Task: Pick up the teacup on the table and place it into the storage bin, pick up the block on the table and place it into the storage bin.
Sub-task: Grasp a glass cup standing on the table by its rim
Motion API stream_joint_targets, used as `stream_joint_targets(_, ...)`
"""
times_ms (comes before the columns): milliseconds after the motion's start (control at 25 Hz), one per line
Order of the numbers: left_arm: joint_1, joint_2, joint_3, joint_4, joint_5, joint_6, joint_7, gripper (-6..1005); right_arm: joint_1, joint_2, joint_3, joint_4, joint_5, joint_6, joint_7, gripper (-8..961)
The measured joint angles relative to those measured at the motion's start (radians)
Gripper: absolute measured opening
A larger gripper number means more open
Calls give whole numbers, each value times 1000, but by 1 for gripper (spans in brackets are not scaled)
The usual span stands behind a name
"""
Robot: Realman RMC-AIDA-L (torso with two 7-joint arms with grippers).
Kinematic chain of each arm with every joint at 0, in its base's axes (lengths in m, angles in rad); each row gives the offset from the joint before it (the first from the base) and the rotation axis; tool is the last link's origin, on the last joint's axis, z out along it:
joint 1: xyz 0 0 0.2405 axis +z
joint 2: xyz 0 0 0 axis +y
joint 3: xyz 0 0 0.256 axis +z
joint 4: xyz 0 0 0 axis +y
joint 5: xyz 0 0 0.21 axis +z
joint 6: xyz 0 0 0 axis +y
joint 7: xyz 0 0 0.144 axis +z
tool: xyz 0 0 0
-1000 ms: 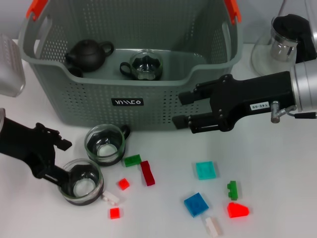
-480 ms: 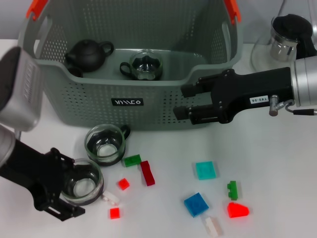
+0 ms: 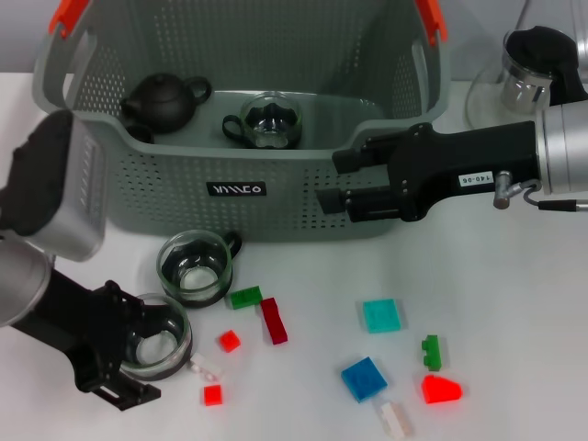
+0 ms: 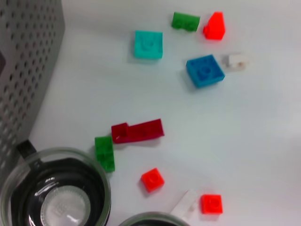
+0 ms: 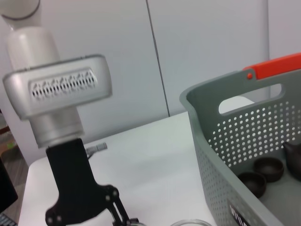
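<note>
Seemingly, in the head view, the left gripper [image 3: 138, 354] sat at the lower left of the frame with its fingers spread around the nearer glass teacup [image 3: 154, 336], rim between them; whether they pressed the glass could not be told. A second glass teacup [image 3: 195, 266] stood just above it, touching or nearly touching, below the front wall of the storage bin [image 3: 303, 197], which filled the upper centre and carried a small black label [image 3: 237, 189] with white lettering too stylised to read. Inside the bin lay a dark teapot [image 3: 163, 99] and another glass cup [image 3: 271, 120]. The right gripper [image 3: 331, 184] hung at centre right against the bin's front wall, jaws parted and empty, with a white tag on its body whose digits were too small to trust. Coloured blocks lay scattered lower centre, among them a dark red block [image 3: 273, 320] and a blue block [image 3: 364, 378].

The cup looked like thin glass: light, stiff, slippery and breakable, best pinched across the rim with gentle force.

From the left wrist view, one teacup [image 4: 55, 193] filled the lower left, a green block [image 4: 104, 153] just beside it; the arm's own fingers were not visible.

The right wrist view showed the bin's rim and orange handle piece [image 5: 273, 68] at right, the left arm at lower left.
</note>
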Motion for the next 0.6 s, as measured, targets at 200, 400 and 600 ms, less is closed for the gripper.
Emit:
stream_joint_targets(200, 2, -2, 46, -43, 23, -46, -2, 774, 1, -1, 0, 4, 7, 7, -3, 642)
stream_joint_targets(400, 1, -2, 66, -75, 28, -85, -2, 773, 1, -2, 0, 5, 7, 11, -3, 641)
stream_joint_targets(600, -2, -2, 69, -93, 31, -105, -4, 771, 1, -2, -2, 4, 7, 19, -3, 641)
